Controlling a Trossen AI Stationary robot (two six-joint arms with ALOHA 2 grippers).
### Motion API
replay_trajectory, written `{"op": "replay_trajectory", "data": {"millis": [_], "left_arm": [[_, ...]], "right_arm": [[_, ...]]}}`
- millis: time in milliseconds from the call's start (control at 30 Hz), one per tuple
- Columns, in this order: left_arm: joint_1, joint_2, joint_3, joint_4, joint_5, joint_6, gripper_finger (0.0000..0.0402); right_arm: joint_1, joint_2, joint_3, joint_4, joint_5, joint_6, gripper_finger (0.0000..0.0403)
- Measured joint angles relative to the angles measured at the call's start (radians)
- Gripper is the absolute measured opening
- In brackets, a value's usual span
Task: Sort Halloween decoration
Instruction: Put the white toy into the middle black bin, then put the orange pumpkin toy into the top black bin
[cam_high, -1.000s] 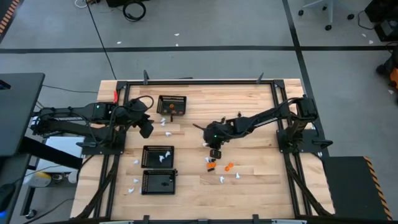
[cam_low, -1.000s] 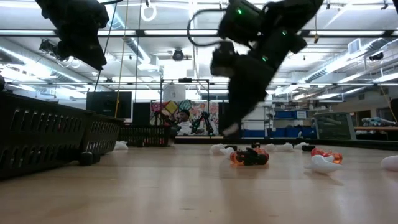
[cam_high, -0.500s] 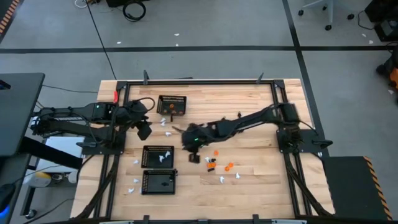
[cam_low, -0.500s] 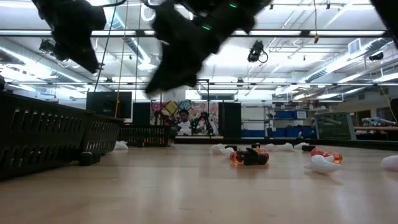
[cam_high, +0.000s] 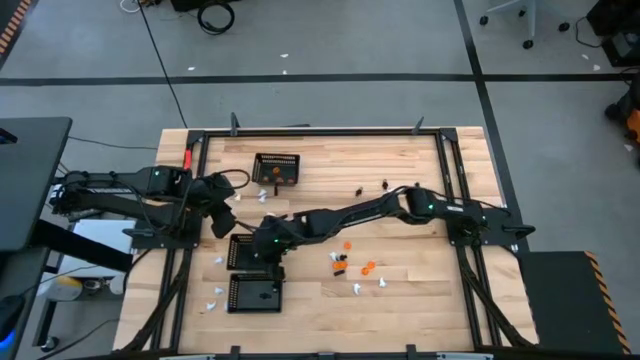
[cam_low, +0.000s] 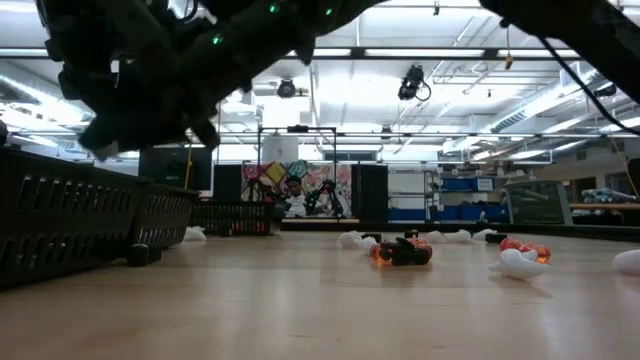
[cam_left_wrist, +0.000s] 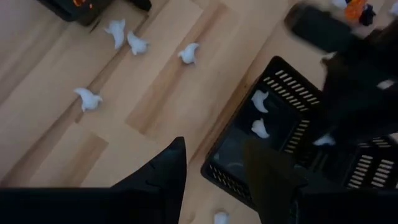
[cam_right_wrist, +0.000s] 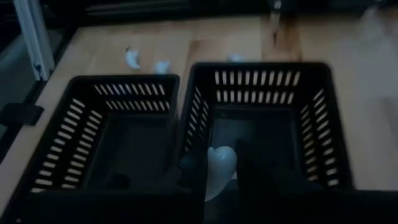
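Halloween decoration – tiny toy pieces, orange, white, black, scattered on table.

White piece (cam_right_wrist: 219, 167) pinched between right gripper (cam_right_wrist: 217, 177) fingers, above middle basket (cam_high: 254, 250), left of centre in high view – that basket holds other white pieces (cam_left_wrist: 259, 114).

Orange pieces (cam_high: 278, 172) in top basket (cam_high: 277, 168), upper centre-left.

Mixed cluster (cam_high: 356, 270) of orange, black, white just below centre.

Loose white pieces (cam_high: 267, 194) between top and middle baskets; more (cam_high: 216, 296) at lower left.
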Motion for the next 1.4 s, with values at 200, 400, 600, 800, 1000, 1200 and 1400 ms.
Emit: {"op": "replay_trajectory", "data": {"millis": [200,400,600,800,1000,1200,1400], "left_arm": [[-0.016,0.0,0.0,-0.007,0.0,-0.021,0.0162],[-0.017,0.0,0.0,0.0,-0.079,-0.02,0.0162],[-0.017,0.0,0.0,0.003,-0.136,-0.017,0.0162],[-0.014,0.0,0.0,0.014,-0.159,-0.012,0.0162],[0.025,0.037,0.0,0.028,-0.152,-0.01,0.0162],[0.1,0.174,0.0,0.037,-0.116,0.016,0.0162],[0.21,0.304,0.0,0.104,-0.053,0.103,0.0162]], "right_arm": [[-0.012,0.03,0.029,-0.064,-0.033,0.041,0.0092],[-0.03,0.016,0.031,-0.094,-0.032,0.027,0.0103],[-0.036,0.015,0.03,-0.16,-0.034,0.01,0.0104],[-0.037,-0.029,0.031,-0.252,-0.026,-0.015,0.0104],[-0.036,-0.083,0.029,-0.347,0.009,-0.053,0.0104],[-0.035,-0.167,0.021,-0.463,0.08,-0.103,0.0104],[-0.061,-0.302,-0.145,-0.479,0.089,-0.106,0.0103]]}}
